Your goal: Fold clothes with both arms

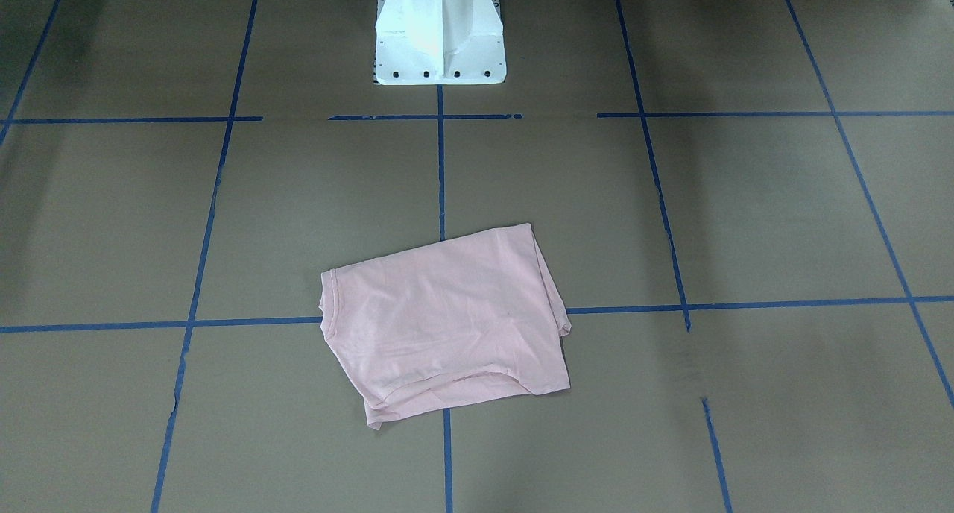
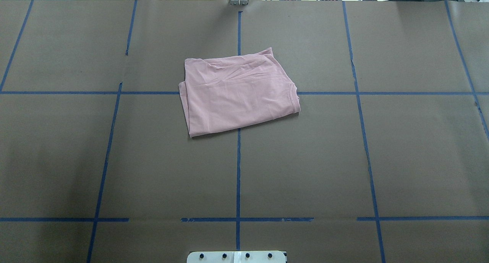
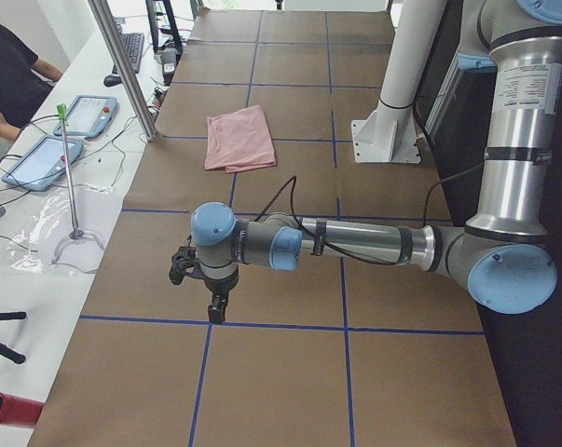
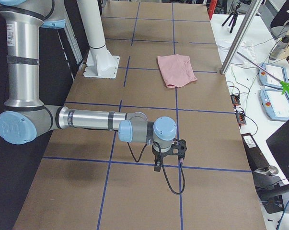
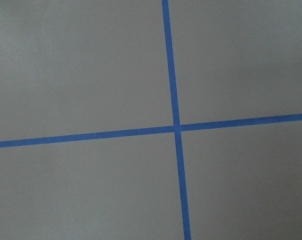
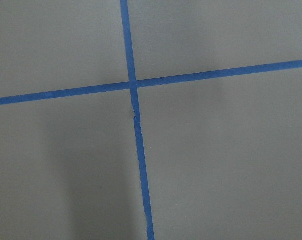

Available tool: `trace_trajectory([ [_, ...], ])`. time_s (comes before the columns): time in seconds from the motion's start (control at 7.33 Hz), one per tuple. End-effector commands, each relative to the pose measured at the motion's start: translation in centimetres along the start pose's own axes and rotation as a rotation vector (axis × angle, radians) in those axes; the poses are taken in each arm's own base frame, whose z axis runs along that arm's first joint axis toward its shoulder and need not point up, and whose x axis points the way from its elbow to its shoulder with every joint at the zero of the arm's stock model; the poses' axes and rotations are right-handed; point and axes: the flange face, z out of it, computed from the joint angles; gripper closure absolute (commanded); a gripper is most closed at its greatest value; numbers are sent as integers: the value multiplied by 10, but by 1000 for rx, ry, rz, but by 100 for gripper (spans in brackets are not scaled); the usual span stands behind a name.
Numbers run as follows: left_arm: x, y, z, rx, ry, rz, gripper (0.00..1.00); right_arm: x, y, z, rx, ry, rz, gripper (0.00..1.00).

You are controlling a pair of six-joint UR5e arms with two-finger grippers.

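t-shirt (image 2: 238, 94), pale pink and folded to a rough rectangle, lies on the brown table (image 2: 305, 159) across the middle tape line (image 2: 238, 159), well apart from the white pedestal (image 1: 438, 36). only a plain side shows. its long axis runs left to right, slightly slanted, with a stitched hem toward the robot's right. left gripper (image 3: 216, 317) and right gripper (image 4: 157, 167) hang over bare table, holding nothing; how wide they stand i cannot tell.

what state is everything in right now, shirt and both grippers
shirt: folded into a rough rectangle, lying flat on the table, nothing touching it
left gripper: pointing down over the table, far from the shirt; open or shut can't tell
right gripper: same, at the opposite end; can't tell
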Motion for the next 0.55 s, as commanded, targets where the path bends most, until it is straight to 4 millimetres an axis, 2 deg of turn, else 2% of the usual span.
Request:
trace_trajectory([
  [0.0, 0, 0, 0, 1, 0, 1, 0, 0, 1, 0, 0, 0, 1, 0],
  [0.41, -2, 1, 2, -2, 1, -1, 0, 0, 1, 0, 0, 0, 1, 0],
])
